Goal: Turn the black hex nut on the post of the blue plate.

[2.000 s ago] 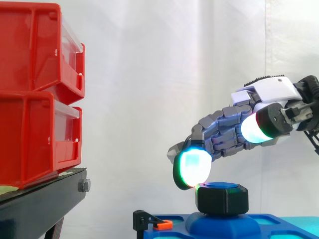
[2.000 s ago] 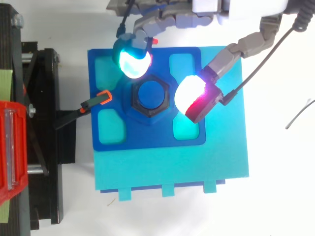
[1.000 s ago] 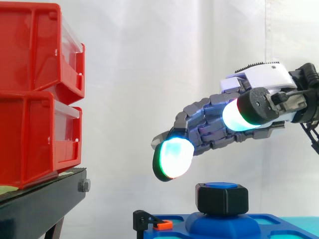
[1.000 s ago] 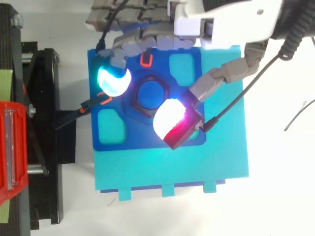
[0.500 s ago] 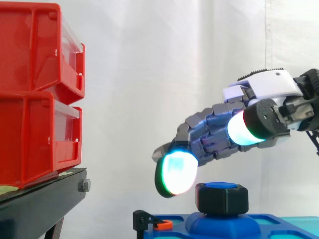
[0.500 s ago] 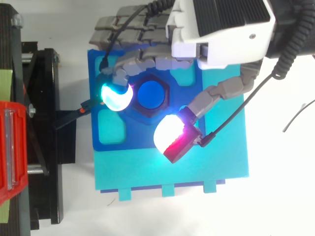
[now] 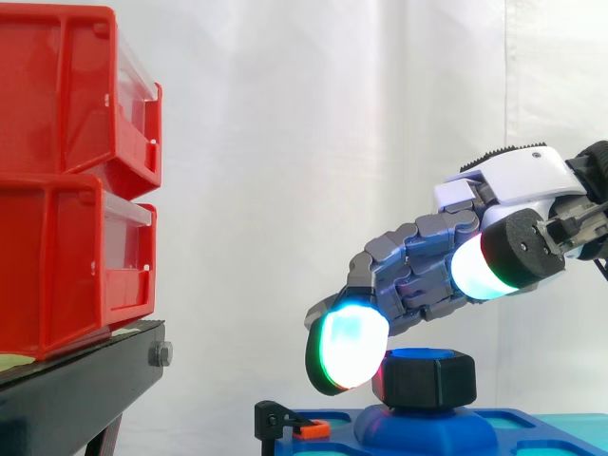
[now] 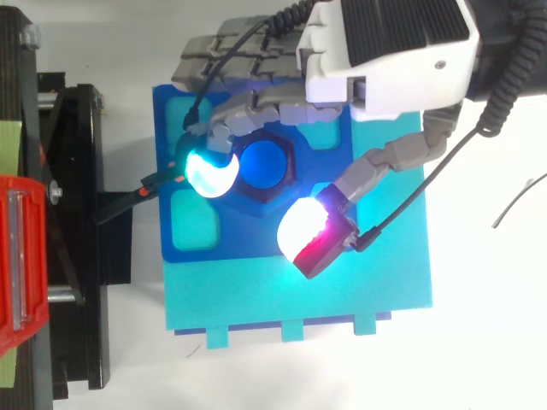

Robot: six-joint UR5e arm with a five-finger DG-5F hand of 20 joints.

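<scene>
The black hex nut (image 7: 427, 380) sits on the blue post (image 8: 263, 162) in the middle of the blue plate (image 8: 256, 248). My hand (image 8: 385, 43) reaches in from the right above the plate, its fingers stretched down and to the left. One cyan-glowing fingertip (image 8: 209, 171) rests against the nut's left side, level with it in the side view (image 7: 347, 347). The thumb pad (image 8: 308, 232), white and red, hovers off the nut's lower right corner, higher than the nut and apart from it. Nothing is pinched between fingers and thumb.
The blue plate lies on a teal base (image 8: 299, 295). A black clamp with an orange tip (image 8: 162, 181) holds the plate's left edge. Further left stands the black stand (image 7: 76, 399) with stacked red bins (image 7: 66, 180).
The hand has come down and shifted left; its lit fingertip dropped from above the nut to the nut's left side. The thumb swung to the nut's lower right.
</scene>
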